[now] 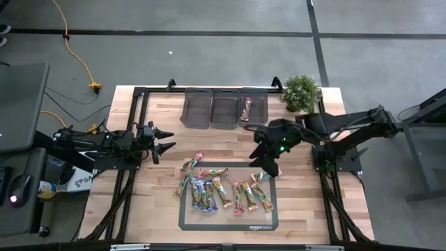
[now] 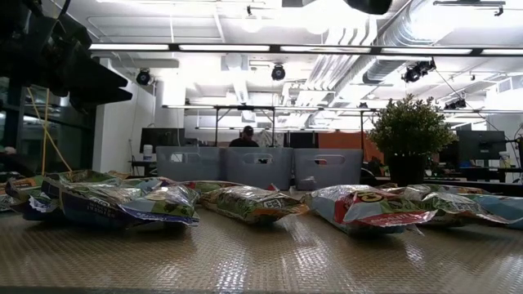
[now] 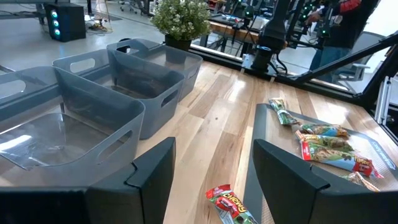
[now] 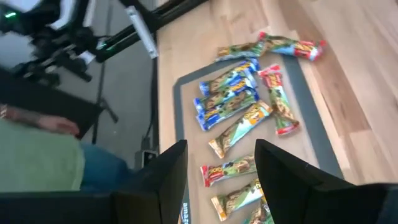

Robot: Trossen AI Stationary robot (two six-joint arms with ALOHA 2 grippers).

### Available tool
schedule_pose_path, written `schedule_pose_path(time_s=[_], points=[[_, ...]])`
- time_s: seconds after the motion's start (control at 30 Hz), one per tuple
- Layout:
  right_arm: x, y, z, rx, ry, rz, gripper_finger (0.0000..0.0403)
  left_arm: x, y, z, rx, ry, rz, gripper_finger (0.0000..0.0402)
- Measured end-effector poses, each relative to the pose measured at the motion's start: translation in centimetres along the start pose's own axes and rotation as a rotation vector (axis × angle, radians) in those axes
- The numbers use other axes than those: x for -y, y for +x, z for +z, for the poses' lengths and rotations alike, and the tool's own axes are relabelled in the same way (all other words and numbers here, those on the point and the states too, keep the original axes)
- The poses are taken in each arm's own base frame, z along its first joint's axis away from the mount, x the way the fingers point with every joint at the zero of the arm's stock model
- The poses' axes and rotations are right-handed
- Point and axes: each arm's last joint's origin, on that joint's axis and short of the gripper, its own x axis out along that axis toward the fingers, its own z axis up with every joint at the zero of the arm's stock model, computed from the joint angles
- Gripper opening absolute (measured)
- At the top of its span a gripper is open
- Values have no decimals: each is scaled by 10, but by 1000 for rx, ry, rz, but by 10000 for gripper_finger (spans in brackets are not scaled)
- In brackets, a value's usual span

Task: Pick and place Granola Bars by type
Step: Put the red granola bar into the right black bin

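sorting by type explains the layout: the bars (image 1: pixel 224 192) lie loose and mixed on a grey mat (image 1: pixel 187 222) at the near middle of the desk (image 1: pixel 300 209), a few spilling off the mat's far left corner onto bare wood, while three grey bins (image 1: pixel 224 109) stand side by side along the far edge to take one kind each. one bar (image 1: pixel 246 109) with a red wrapper already lies in the rightmost bin; the other two bins look empty. a potted plant (image 1: pixel 301 92) stands just right of the bins, clear of the work.

the right gripper (image 1: pixel 265 162) hangs over the mat's far right corner, pointed down at the bars, which suits a pick from above; its fingers are spread with nothing between them, and it touches no bar as far as the right wrist view shows. judging by that, it is about to choose the next bar.

the left gripper (image 1: pixel 166 139) waits above bare wood left of the mat, facing right across the desk, its fingers also spread and empty. in the left wrist view a red bar (image 3: pixel 231 203) lies on the desk just past its fingertips, untouched.
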Motion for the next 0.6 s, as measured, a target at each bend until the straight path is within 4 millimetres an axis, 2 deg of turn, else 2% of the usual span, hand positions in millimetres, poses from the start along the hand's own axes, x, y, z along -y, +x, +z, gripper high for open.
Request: schedule_pose_path(time_s=[0.17,0.6], points=[[-13,21,-13,-46,80,-33,172,0,0,0,0,0,0,211],[-50,93,-59,-221,253,-45,172,0,0,0,0,0,0,211]])
